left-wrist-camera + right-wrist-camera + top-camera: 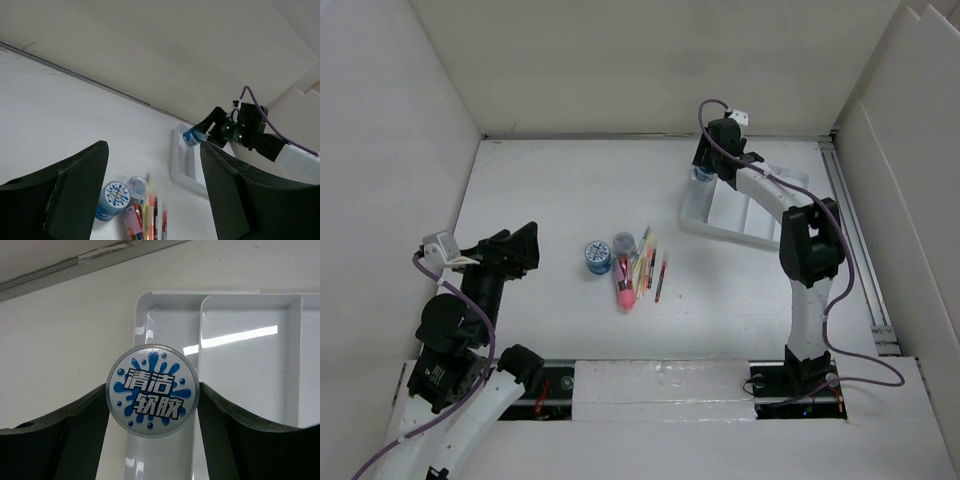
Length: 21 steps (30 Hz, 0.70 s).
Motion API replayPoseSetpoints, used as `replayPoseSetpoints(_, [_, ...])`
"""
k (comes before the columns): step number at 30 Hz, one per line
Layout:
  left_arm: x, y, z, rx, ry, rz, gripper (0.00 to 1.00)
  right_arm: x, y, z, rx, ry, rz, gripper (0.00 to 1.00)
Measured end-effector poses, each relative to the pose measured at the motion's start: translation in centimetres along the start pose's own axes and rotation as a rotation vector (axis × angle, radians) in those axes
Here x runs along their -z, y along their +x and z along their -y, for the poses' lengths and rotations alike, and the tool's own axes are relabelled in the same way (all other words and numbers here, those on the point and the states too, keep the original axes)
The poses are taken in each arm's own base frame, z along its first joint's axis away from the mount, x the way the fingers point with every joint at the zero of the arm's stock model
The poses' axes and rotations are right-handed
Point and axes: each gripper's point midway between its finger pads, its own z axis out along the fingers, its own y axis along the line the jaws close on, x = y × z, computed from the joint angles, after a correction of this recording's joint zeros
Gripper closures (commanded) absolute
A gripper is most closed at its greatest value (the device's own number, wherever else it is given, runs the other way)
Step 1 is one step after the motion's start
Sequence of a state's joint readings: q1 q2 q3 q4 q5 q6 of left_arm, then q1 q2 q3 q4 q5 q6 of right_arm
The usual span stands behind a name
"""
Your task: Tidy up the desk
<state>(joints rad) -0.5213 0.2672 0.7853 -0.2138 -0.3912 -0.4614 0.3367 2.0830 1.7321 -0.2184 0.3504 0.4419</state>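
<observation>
Looks like a robotics lab test cell. Boxed in on three sides by plain white panels (pixel 650 60) around a matte white tabletop (pixel 550 190). Fitted with a left arm (pixel 455 325) and right arm (pixel 810 250) bolted at the near edge, trailing purple cables (pixel 880 365), plus a metal rail (pixel 860 250) along the right side.

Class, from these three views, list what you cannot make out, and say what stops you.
1. Top external: the right arm covers part of the tray, so its compartments cannot be counted.
2. Right wrist: the round tin in the right gripper hides the tray beneath it; touching or hovering is unclear.
3. Left wrist: the bottom edge cuts off the pens; top external shows them too small to count.
</observation>
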Motion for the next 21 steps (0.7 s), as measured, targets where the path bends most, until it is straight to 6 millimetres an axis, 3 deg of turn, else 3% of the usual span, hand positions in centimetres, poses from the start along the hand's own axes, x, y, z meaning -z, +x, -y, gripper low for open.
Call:
replayPoseSetpoints(8, [-0.1, 0.3, 0.2, -0.004, 0.008, -0.012, 0.3, -1.6, 2.6, 1.0, 0.021, 0.032, -0.056, 0.36])
replayPoseSetpoints(10, [-0.1, 0.3, 0.2, -0.004, 0.012, -0.015, 0.3, -2.0, 3.2, 1.2, 0.025, 0.039, -0.067, 0.32])
replayPoseSetpoints(12, [-0.1, 0.4, 0.3, -0.008, 0.015, -0.019, 0.3, -2.1, 3.5, 1.4, 0.027, 0.043, -0.075, 0.22])
replayPoseSetpoints(17, [-0.4, 0.8, 0.4, -0.017, 0.019, -0.035, 0.3, -2.2, 3.0, 1.2, 0.017, 0.039, -0.058, 0.08])
replayPoseSetpoints(20, [-0.4, 0.9, 0.5, -0.018, 0.025, -0.039, 0.3, -1.9, 2.5, 1.1, 0.014, 0.034, -0.049, 0.08])
replayPoseSetpoints(21, [-0.4, 1.0, 0.5, -0.018, 0.026, -0.042, 0.3, -1.6, 2.3, 1.0, 0.014, 0.029, -0.044, 0.13])
